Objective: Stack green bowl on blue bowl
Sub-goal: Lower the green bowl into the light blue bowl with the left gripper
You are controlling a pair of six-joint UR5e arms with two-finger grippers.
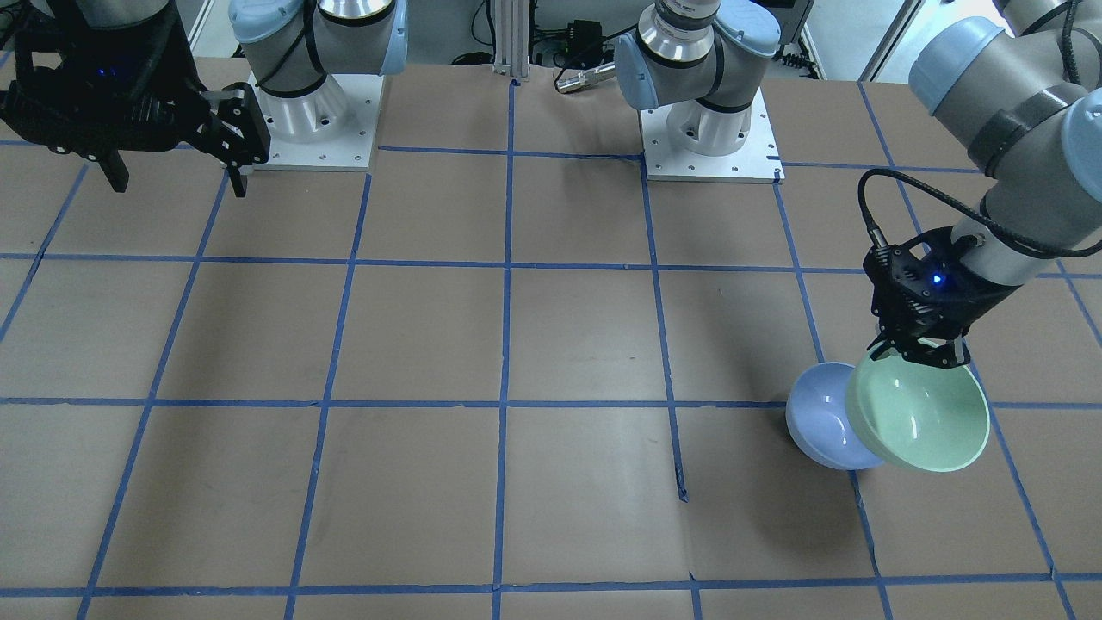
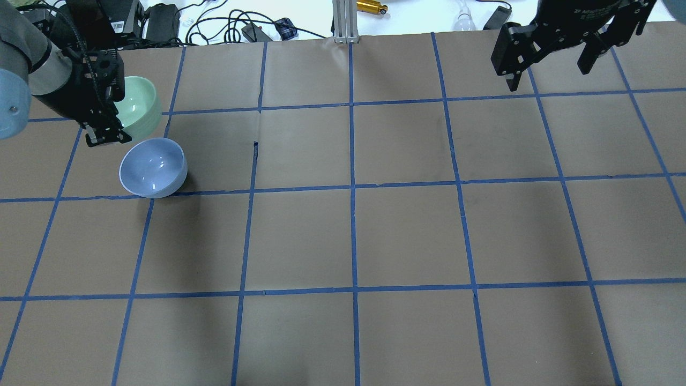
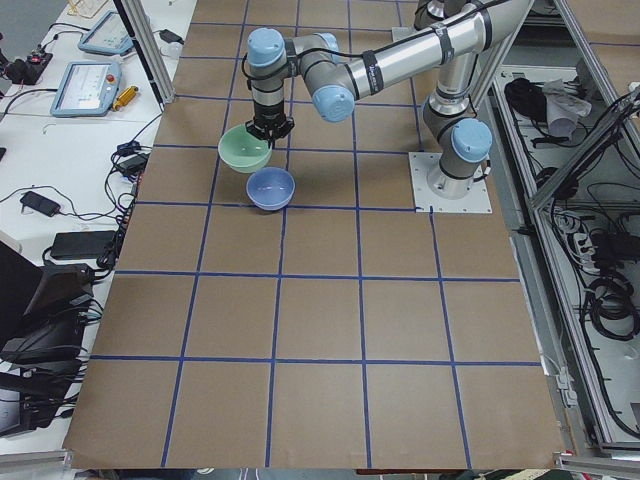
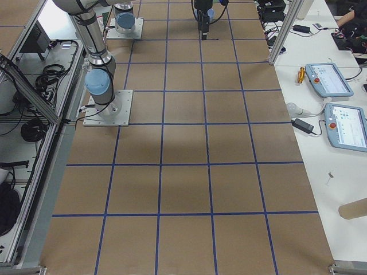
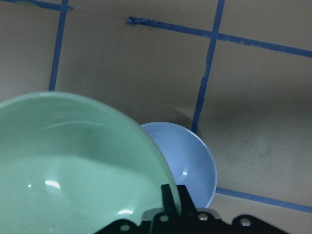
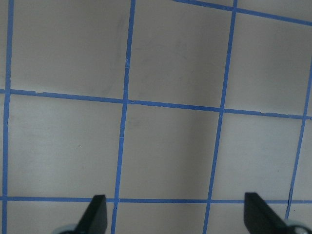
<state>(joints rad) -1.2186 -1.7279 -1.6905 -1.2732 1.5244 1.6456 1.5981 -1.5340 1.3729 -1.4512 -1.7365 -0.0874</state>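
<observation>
Just beside and below your left gripper (image 1: 917,351), which pinches the rim of the glossy mint-green round bowl (image 1: 925,413), the glossy periwinkle-blue round bowl (image 1: 818,420) waits empty: pickup looks done, stacking remains.

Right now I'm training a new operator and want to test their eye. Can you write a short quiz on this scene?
1. Fill in: the right end effector is ___ (open or shut).
2. Which one grips the green bowl by its rim? A. the left end effector B. the right end effector C. neither
3. True or false: the blue bowl stands upright with nothing in it.

Key: 1 open; 2 A; 3 true.
</observation>
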